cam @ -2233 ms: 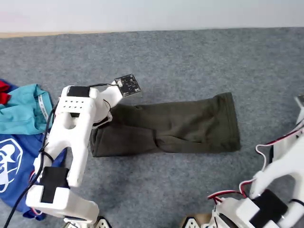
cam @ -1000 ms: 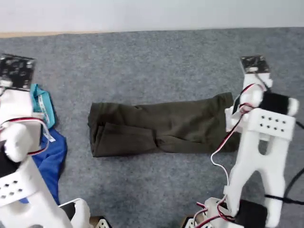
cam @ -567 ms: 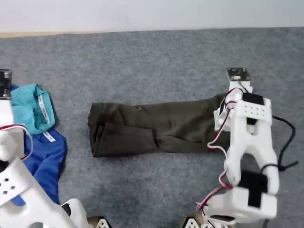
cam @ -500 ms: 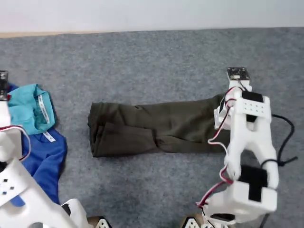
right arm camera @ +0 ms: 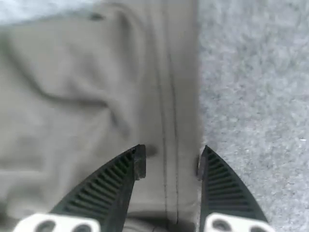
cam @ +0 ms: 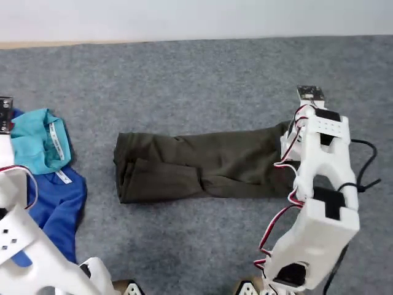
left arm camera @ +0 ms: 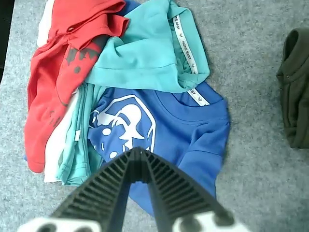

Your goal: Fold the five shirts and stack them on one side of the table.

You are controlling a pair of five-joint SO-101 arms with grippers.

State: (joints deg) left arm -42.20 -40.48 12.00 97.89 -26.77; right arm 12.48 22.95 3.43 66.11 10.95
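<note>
a grey, carpet-textured table [cam: 215, 74] meets a pale wall [cam: 196, 18] along its far edge.

— What's different on your left side?
— Your left gripper [left arm camera: 139, 153] has come off the folded end of the olive shirt [cam: 209, 166]; it now hangs over the heap of shirts [left arm camera: 145, 111].
— And your right?
— Your right arm [cam: 322, 166] has swung out from the near corner, and the right gripper [right arm camera: 171, 157] now sits over the olive shirt's hem.

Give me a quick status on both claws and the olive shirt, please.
Right claw open, astride olive shirt hem. Left claw shut, above blue shirt. Red shirt, teal shirt heaped beside it.
</note>
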